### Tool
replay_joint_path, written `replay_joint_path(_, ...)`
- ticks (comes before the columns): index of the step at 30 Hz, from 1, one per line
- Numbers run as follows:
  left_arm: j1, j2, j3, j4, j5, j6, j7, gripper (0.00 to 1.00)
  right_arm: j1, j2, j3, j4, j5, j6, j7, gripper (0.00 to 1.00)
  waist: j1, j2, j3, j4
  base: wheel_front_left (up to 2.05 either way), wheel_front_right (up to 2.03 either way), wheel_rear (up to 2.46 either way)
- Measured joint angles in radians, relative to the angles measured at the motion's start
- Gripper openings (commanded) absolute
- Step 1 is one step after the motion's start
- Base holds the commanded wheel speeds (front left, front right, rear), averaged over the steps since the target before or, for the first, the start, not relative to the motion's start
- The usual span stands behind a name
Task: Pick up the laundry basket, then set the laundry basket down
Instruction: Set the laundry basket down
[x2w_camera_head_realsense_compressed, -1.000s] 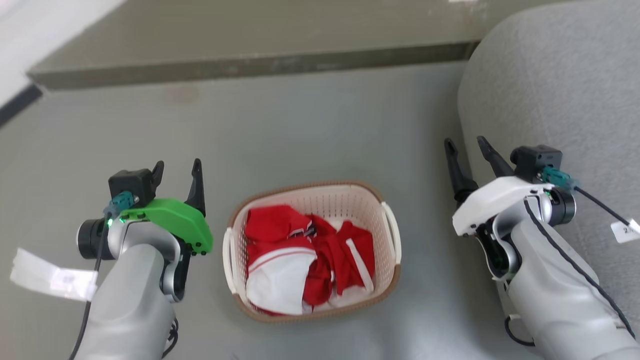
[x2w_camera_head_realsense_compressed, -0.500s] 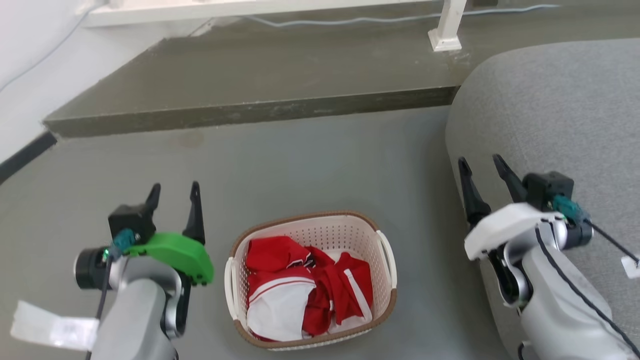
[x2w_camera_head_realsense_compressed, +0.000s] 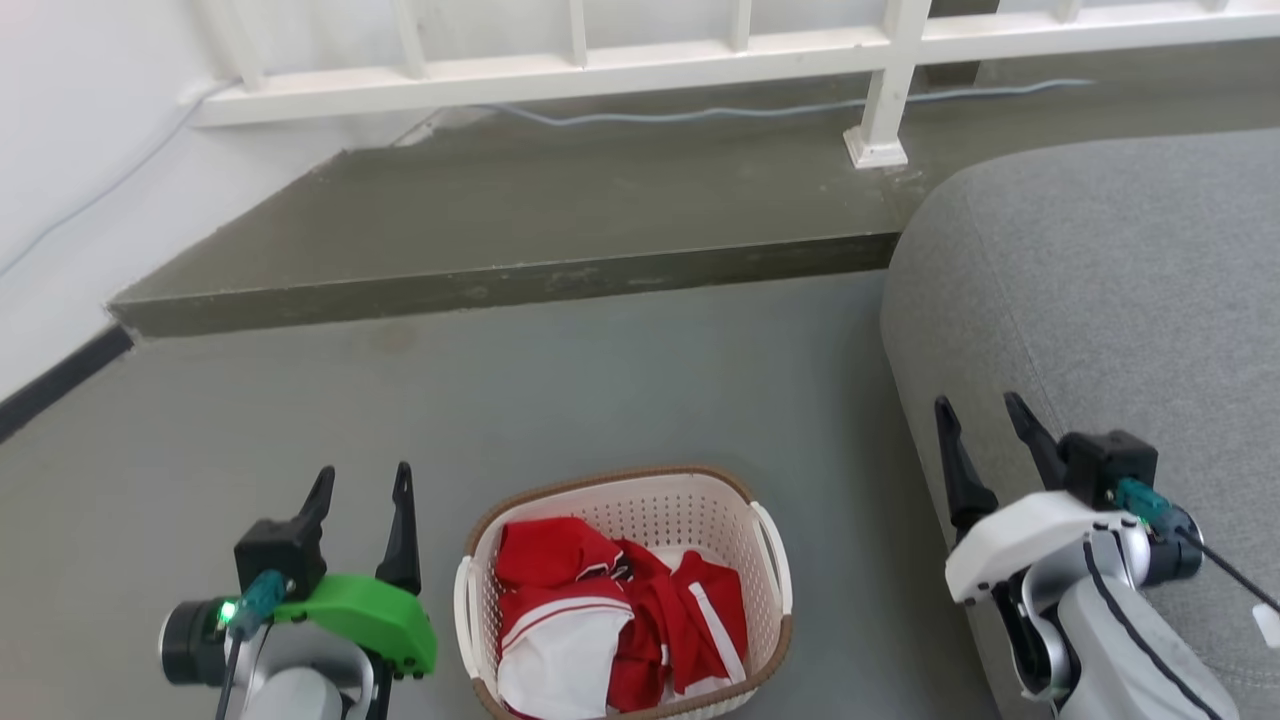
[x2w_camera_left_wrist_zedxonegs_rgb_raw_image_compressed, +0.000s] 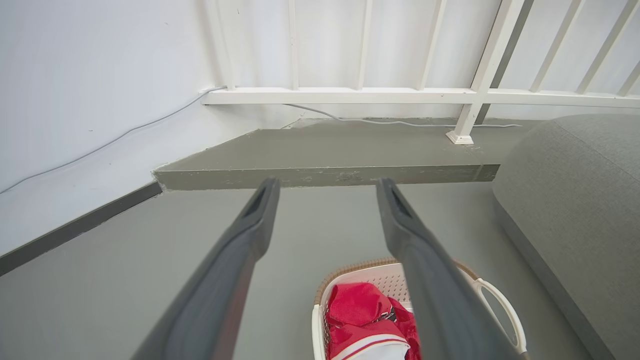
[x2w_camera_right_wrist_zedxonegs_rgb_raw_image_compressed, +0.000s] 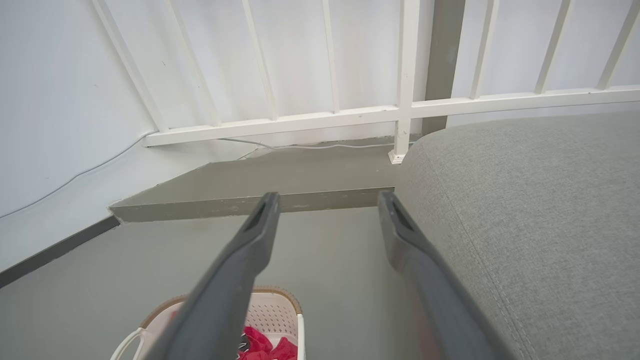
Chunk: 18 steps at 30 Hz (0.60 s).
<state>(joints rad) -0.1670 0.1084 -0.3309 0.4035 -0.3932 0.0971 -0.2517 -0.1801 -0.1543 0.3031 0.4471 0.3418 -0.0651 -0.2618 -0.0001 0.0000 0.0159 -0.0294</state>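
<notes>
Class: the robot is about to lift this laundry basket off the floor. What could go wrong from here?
1. The open left gripper and open right gripper flank the cream perforated plastic laundry basket without touching it; catching its thin white side handles unevenly could tilt it and spill the red and white clothes.
2. The right gripper sits beside the grey fabric sofa, so that arm may brush it.

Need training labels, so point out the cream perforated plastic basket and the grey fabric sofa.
cream perforated plastic basket (x2w_camera_head_realsense_compressed: 650, 510): head view, far inner wall.
grey fabric sofa (x2w_camera_head_realsense_compressed: 1100, 280): head view, top surface.
</notes>
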Motion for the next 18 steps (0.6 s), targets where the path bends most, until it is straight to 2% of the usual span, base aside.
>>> replay_joint_path(10, 0.097, 0.001, 0.024, -0.087, 0.038, 0.009, 0.000, 1.00, 0.070, 0.006, -0.013, -0.062, -0.018, -0.016, 0.000, 1.00, 0.0000, 0.0000, -0.023, 0.002, 0.00, 0.00, 0.00)
replay_joint_path(18, 0.146, 0.000, 0.039, -0.142, 0.055, 0.010, 0.000, 1.00, 0.116, 0.013, -0.015, -0.097, -0.037, -0.017, 0.000, 1.00, 0.0000, 0.0000, -0.028, 0.002, 0.00, 0.00, 0.00)
